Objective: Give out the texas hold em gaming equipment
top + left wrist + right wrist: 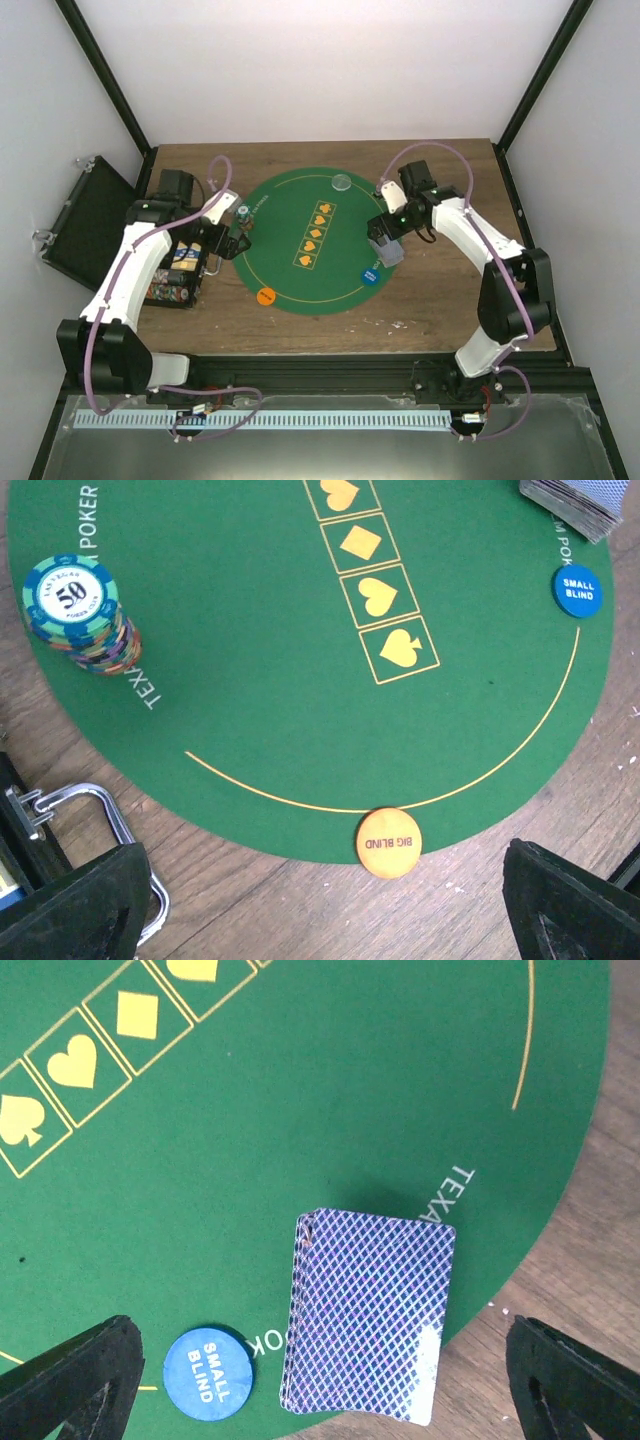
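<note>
Both open, the left hand (322,915) and right hand (322,1380) hang over a green mat (290,215) on the wooden table (440,300).

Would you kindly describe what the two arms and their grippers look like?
Both have white shell links, the left arm and the right arm alike, joined by chunky black joints. A pale lilac cable runs along each. The left gripper and right gripper are black, with dark, wedge-shaped fingers in the wrist views. No markings are legible.
</note>
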Motion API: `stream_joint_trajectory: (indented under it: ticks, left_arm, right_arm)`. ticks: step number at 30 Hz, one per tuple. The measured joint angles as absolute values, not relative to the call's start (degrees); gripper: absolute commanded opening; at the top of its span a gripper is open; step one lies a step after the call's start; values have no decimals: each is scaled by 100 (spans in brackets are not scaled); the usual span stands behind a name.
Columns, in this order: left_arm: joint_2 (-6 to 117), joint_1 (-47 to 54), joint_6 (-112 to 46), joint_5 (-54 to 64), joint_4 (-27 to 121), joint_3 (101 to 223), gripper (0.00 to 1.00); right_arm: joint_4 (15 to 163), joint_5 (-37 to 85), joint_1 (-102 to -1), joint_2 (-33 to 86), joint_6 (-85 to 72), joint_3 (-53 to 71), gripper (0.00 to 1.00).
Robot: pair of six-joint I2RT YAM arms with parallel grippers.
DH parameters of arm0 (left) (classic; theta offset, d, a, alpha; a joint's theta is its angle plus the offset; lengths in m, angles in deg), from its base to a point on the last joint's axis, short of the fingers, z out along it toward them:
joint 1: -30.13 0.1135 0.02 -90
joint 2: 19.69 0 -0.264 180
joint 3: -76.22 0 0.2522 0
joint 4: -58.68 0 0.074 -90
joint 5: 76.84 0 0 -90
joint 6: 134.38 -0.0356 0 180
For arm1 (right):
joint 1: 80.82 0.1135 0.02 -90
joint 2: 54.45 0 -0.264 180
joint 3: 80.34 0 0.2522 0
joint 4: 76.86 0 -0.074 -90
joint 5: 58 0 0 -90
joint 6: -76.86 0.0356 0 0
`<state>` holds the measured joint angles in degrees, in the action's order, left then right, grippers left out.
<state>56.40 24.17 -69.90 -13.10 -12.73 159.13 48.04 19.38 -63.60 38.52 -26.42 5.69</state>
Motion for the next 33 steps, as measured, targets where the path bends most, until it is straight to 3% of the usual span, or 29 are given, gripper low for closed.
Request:
stream_joint_trajectory:
  ticks: [15,33]
  left_arm:
    - [5861,2527,-7014,-1566,-1350,15825,98]
    - [6071,2527,-7060,-1607,-1398,15825,98]
  right_arm:
    - [4696,2347,-6262,5004,-2390,521,100]
    - [4740,2736,-6245,4965,-2119,471,100]
